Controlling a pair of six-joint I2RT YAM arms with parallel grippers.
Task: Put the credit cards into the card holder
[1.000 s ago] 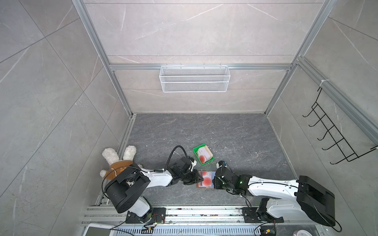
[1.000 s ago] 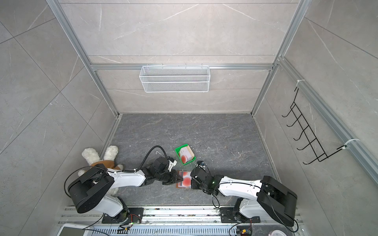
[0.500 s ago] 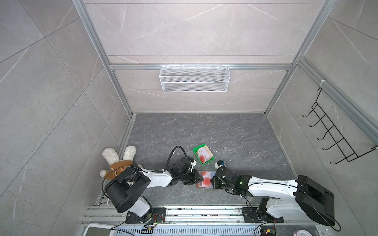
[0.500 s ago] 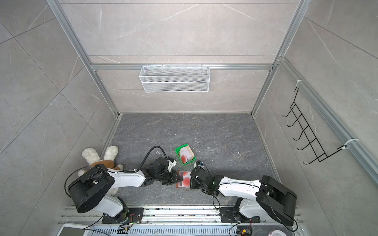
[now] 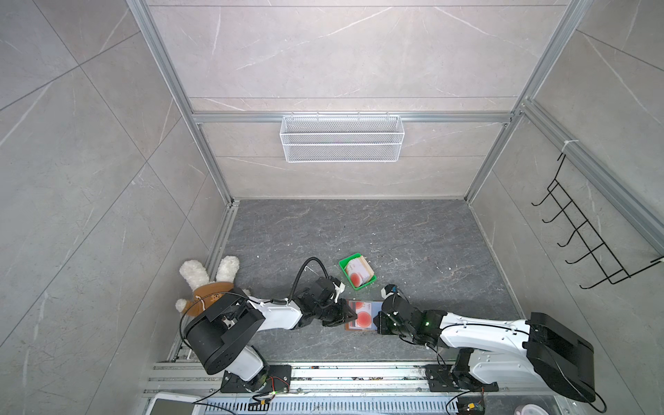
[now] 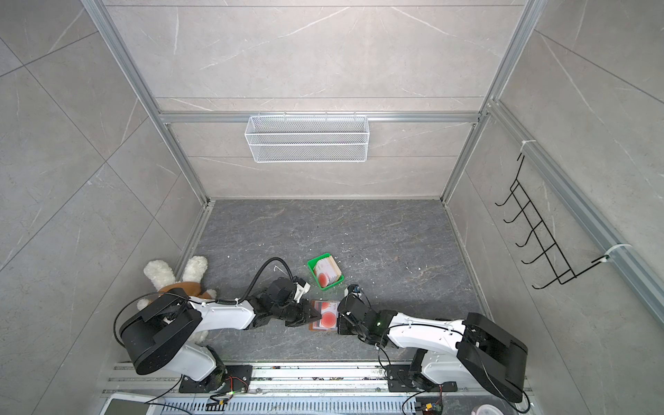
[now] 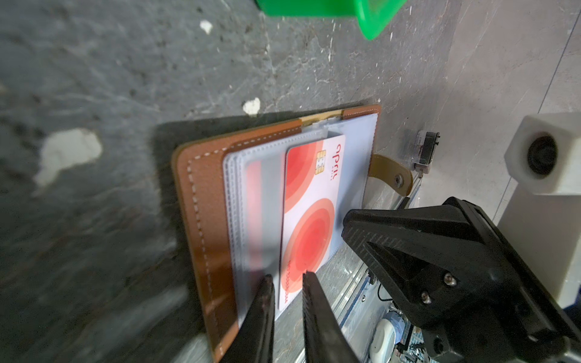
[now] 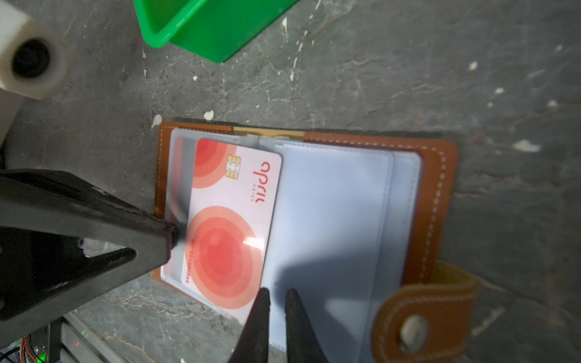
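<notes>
The tan card holder (image 7: 207,220) (image 8: 440,204) lies open and flat on the floor between both arms. One credit card (image 7: 311,235) (image 8: 229,239) (image 5: 363,318) (image 6: 327,319) rests face up across its clear sleeves. Another shows red through the left sleeve (image 7: 254,204). My left gripper (image 7: 287,279) (image 5: 350,316) stands a narrow gap apart astride the card's corner and the sleeve edge, pinching nothing that shows. My right gripper (image 8: 277,292) (image 5: 377,319) is almost shut, its tips on the right sleeve at the card's other long edge. More credit cards (image 5: 355,275) stand in the tray.
The green tray (image 5: 364,284) (image 8: 213,31) sits just beyond the holder. A plush rabbit (image 5: 212,284) lies by the left wall. A wire basket (image 5: 341,143) hangs on the back wall and a black hook rack (image 5: 582,244) on the right wall. Metal rails run along the front.
</notes>
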